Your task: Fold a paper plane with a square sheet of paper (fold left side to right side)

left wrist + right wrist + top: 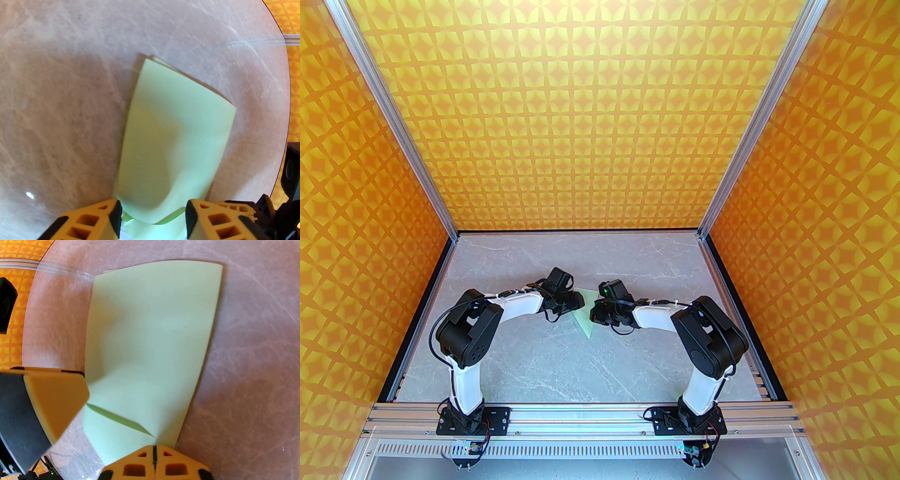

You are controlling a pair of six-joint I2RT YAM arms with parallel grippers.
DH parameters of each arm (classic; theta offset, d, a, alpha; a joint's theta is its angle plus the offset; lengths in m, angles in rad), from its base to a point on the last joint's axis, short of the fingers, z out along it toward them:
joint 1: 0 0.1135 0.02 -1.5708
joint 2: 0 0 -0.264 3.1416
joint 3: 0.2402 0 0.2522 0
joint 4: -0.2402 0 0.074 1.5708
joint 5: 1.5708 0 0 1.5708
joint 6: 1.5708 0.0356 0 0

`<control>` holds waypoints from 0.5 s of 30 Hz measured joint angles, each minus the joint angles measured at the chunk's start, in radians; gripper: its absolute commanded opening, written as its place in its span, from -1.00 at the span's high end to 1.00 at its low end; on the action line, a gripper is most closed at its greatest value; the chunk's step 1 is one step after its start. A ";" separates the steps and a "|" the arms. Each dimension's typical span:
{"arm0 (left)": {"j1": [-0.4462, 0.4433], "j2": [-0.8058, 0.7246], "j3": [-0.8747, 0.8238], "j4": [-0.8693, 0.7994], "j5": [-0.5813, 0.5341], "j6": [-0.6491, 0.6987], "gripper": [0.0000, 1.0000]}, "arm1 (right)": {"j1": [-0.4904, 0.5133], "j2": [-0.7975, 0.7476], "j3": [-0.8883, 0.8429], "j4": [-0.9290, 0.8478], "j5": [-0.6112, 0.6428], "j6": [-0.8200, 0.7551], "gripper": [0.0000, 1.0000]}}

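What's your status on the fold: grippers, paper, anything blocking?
Left gripper open, fingers straddling the sheet of paper. Right gripper shut on its edge, flap lifted. Sheet part-folded on the table; no obstruction seen.

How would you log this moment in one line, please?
step: left-to-right fold | sheet of paper: doubled, on table | left hand: open astride edge | right hand: shut on edge

Left pincer spread, right pincer pinching the sheet of paper

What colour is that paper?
The sheet of paper is plain pale mint green, clearest in the right wrist view.
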 measured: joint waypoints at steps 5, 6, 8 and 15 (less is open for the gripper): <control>-0.002 -0.031 -0.039 0.014 0.000 -0.004 0.04 | 0.000 0.000 0.000 0.000 0.000 0.000 0.97; -0.003 -0.044 -0.050 0.019 0.001 -0.006 0.04 | 0.000 0.000 0.000 0.000 0.000 0.000 0.97; -0.004 -0.069 -0.072 0.035 0.004 -0.012 0.04 | 0.000 0.000 0.000 0.000 0.000 0.000 0.98; -0.005 -0.119 -0.145 0.147 0.052 -0.042 0.11 | 0.000 0.000 0.000 0.000 0.000 0.000 0.97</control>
